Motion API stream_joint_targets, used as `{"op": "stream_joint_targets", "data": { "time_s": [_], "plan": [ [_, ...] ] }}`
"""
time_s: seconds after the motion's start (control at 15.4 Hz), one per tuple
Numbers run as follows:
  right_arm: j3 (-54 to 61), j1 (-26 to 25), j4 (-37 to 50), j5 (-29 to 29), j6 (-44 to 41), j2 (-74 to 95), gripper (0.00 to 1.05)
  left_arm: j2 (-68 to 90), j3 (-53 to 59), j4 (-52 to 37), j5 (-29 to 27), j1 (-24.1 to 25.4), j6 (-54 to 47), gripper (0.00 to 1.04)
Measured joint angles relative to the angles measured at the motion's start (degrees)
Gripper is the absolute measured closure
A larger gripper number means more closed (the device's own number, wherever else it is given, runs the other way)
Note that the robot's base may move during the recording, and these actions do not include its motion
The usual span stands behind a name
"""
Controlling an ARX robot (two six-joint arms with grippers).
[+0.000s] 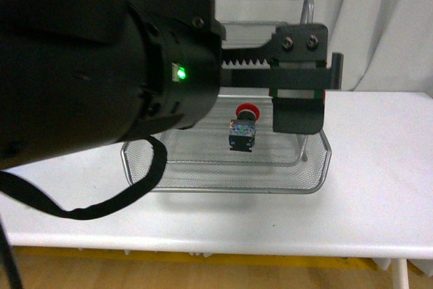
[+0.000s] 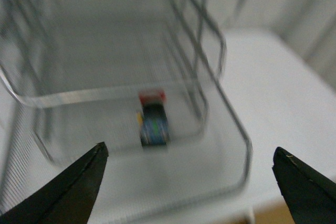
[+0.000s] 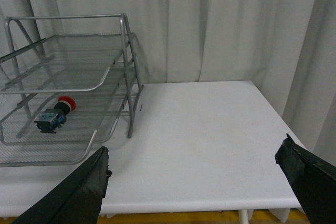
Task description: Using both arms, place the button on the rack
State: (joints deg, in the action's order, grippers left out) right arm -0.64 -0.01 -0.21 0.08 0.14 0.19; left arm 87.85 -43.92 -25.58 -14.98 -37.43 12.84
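The button (image 1: 243, 127), a red cap on a black body, lies on its side in the bottom mesh tray of the silver rack (image 1: 223, 191). My left gripper (image 2: 189, 150) hangs open just in front of and above that tray. The blurred button (image 2: 153, 121) lies beyond its fingertips, untouched. In the front view, one black finger (image 1: 298, 109) of the left gripper shows to the right of the button, and the arm's body hides the other. My right gripper (image 3: 195, 148) is open over bare table, to the right of the rack (image 3: 127, 66). The button (image 3: 55, 114) is well clear of it.
The rack stands on a white table (image 1: 379, 167), with a white curtain (image 1: 385, 25) close behind. The left arm's black body and a looping cable (image 1: 101, 204) fill the left of the front view. An upper mesh tray (image 3: 68, 56) overhangs the button.
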Motion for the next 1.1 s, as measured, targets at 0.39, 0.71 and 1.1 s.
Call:
{"op": "stream_joint_targets", "data": {
  "time_s": [0.39, 0.71, 1.1],
  "plan": [
    [0.0, 0.0, 0.0, 0.0, 0.0, 0.0, 0.06, -17.6, 29.9, -29.6, -6.7, 16.1, -11.7, 0.76],
    [0.0, 0.0, 0.0, 0.0, 0.0, 0.0, 0.06, -32.3, 39.7, -27.1, 3.1, 25.8, -12.0, 1.03],
    [0.0, 0.0, 0.0, 0.0, 0.0, 0.0, 0.06, -49.8, 43.4, -11.0, 9.8, 32.2, -12.0, 1.03]
  ]
}}
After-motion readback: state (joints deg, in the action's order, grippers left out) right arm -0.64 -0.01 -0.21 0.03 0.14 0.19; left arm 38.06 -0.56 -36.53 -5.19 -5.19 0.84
